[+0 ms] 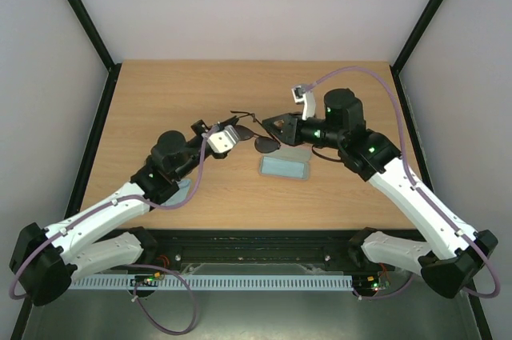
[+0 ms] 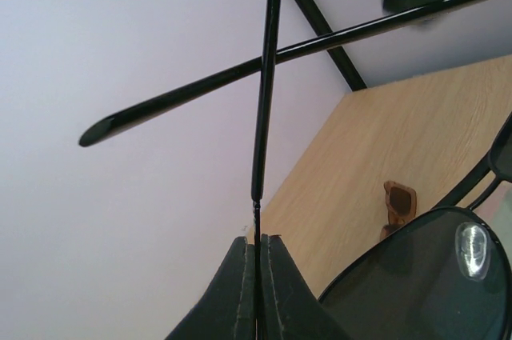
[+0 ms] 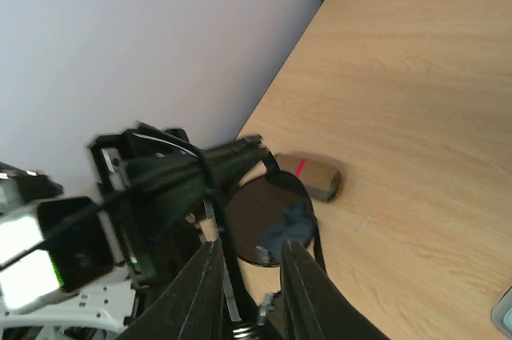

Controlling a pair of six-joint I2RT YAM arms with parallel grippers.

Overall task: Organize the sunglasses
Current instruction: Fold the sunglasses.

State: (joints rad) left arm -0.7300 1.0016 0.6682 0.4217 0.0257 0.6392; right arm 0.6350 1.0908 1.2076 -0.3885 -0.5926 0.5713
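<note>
The black wire-framed aviator sunglasses (image 1: 266,145) are held above the table middle between both grippers. My left gripper (image 1: 232,134) is shut on one thin temple arm (image 2: 266,100); its fingers (image 2: 240,292) pinch the wire, with a dark lens (image 2: 424,276) to the right. My right gripper (image 1: 274,126) is open; its fingers (image 3: 300,284) stand either side of the frame's edge, just before the dark lens (image 3: 264,212). The reddish-brown plastic sunglasses (image 2: 398,206) lie on the table beyond the lens, partly hidden.
A flat pale case (image 1: 285,167) lies on the table just in front of the grippers. A brown oblong case with a red stripe (image 3: 314,175) lies on the wood behind the aviator lens. Black frame posts and white walls ring the table (image 1: 240,84).
</note>
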